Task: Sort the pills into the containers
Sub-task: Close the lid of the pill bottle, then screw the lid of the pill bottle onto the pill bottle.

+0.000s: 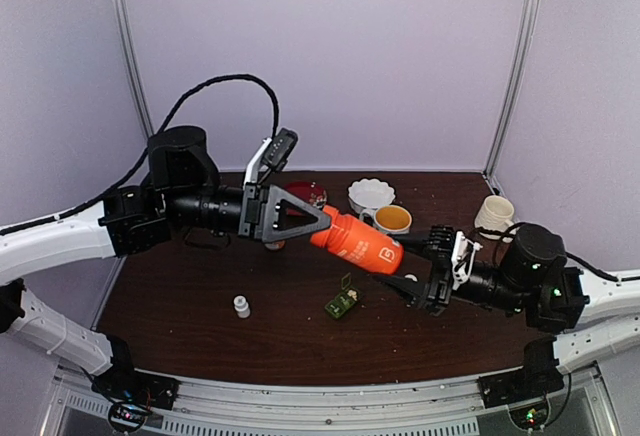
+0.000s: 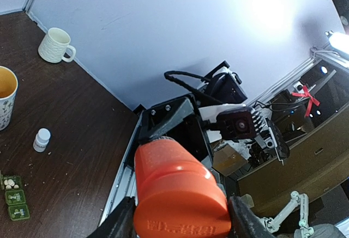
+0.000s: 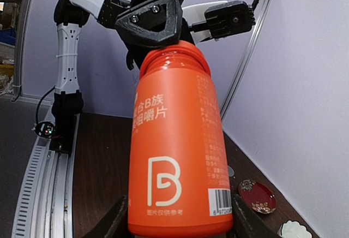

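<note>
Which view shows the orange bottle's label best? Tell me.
Right wrist: the orange bottle fills the frame, with its logo, text and barcode facing the lens. Top external shows it small and tilted. Left wrist shows only its cap end.

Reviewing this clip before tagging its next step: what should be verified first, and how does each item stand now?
1. Left end effector gripping the cap of the orange bottle: ok.
2. Right end effector gripping the bottle's base: ok.
3. Cap removed: not ok, it is on.
4. Pill box lid open: ok, one stands raised.
5. Bottle positioned above the pill box: cannot tell.
</note>
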You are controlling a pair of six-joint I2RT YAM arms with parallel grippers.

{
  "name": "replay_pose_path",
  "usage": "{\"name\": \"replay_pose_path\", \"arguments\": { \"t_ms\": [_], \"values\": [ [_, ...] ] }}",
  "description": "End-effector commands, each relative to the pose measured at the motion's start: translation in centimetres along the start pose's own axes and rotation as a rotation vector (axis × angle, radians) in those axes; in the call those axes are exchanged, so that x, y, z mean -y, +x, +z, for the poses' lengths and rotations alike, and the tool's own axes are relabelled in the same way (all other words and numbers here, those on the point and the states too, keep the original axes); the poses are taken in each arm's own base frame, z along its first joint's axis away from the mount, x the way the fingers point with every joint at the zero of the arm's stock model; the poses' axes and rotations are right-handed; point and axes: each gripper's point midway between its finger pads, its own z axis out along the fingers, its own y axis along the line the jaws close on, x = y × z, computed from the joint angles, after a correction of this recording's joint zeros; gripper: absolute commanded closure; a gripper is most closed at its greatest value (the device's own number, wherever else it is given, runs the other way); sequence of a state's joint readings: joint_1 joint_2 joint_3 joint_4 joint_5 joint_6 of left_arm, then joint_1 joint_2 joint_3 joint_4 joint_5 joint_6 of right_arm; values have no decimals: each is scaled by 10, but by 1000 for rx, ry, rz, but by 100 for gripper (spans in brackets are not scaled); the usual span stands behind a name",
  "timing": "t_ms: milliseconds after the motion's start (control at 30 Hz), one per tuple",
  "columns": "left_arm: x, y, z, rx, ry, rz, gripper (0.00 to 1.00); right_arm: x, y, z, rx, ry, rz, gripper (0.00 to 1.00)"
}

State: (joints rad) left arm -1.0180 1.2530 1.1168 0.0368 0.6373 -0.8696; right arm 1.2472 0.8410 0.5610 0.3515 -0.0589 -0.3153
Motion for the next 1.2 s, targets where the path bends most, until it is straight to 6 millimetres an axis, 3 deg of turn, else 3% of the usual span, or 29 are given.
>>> {"name": "replay_pose_path", "arguments": {
  "t_ms": [0, 333, 467, 700, 900, 1167],
  "values": [
    [-1, -1, 1, -2, -19, 5, 61, 9, 4, 5, -104, 75, -128, 100],
    [-19, 9, 9, -47, -77, -89, 61, 11, 16, 16, -303, 167, -467, 100],
    [-24, 10, 11, -47, -82, -109, 61, 10, 8, 21, -311, 254, -574, 100],
    [-27, 5, 16, -11, -63, -140, 63, 5, -6, 25, -288, 369, -627, 100],
    [-51, 4, 5, 28, -217, -128, 64, 0, -15, 18, -225, 320, -547, 100],
    [-67, 10, 6, 24, -277, -172, 62, 4, -7, 17, -327, 424, -647, 100]
  ]
}}
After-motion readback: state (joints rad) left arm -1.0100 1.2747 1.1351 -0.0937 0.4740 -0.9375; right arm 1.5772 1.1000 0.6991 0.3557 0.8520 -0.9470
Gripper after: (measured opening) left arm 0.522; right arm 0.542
